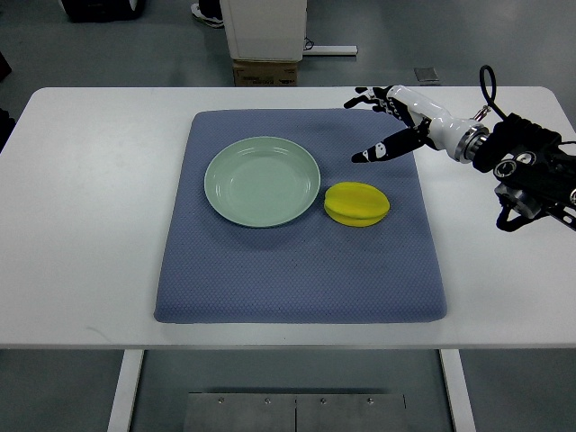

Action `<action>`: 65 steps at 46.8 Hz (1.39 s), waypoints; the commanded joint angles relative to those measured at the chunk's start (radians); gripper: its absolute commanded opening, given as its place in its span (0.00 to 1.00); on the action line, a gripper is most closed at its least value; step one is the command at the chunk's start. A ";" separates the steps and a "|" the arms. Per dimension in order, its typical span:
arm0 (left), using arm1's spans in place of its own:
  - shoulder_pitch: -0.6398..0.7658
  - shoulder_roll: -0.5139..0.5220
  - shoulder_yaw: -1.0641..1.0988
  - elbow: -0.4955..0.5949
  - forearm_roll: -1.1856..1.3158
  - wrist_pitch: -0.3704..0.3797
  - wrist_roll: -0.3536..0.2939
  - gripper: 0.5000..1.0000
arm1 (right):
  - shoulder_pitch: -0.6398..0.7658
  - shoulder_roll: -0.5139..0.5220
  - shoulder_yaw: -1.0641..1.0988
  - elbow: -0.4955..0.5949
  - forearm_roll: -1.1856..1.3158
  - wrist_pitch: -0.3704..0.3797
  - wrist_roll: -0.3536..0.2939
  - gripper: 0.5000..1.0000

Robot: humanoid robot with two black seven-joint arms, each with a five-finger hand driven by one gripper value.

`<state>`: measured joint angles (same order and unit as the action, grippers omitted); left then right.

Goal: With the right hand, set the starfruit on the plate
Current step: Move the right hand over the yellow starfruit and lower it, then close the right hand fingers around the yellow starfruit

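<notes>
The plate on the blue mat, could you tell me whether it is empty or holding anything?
Empty. The green plate shows only its bare surface; the starfruit lies on the mat just beside its right rim.

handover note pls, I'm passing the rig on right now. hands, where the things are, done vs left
Right hand: over the far right part of the blue mat, fingers spread, holding nothing. It sits beyond the starfruit and is not touching it.
Left hand: not in view.
Starfruit: lying on the mat, just right of the plate, close to its rim.
Plate: pale green, on the mat left of centre, nothing on it.
Done: nothing yet; the fruit is not grasped.
Left: bring the right hand down to the starfruit, grasp it, lift, set it on the plate, let go.
</notes>
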<state>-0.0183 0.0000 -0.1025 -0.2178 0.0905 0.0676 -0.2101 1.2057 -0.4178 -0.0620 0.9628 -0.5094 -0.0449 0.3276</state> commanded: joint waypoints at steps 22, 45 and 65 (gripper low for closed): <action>0.000 0.000 0.000 0.000 0.000 0.000 0.000 1.00 | 0.017 -0.010 -0.121 0.039 -0.118 -0.001 -0.025 1.00; 0.000 0.000 0.000 0.000 0.000 0.000 0.000 1.00 | 0.045 -0.019 -0.168 0.093 -0.123 0.000 -0.056 1.00; 0.000 0.000 0.000 0.000 0.000 0.000 0.000 1.00 | 0.048 0.022 -0.170 0.093 -0.123 -0.001 -0.088 1.00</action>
<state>-0.0194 0.0000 -0.1026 -0.2176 0.0905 0.0676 -0.2101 1.2533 -0.4035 -0.2309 1.0554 -0.6308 -0.0454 0.2423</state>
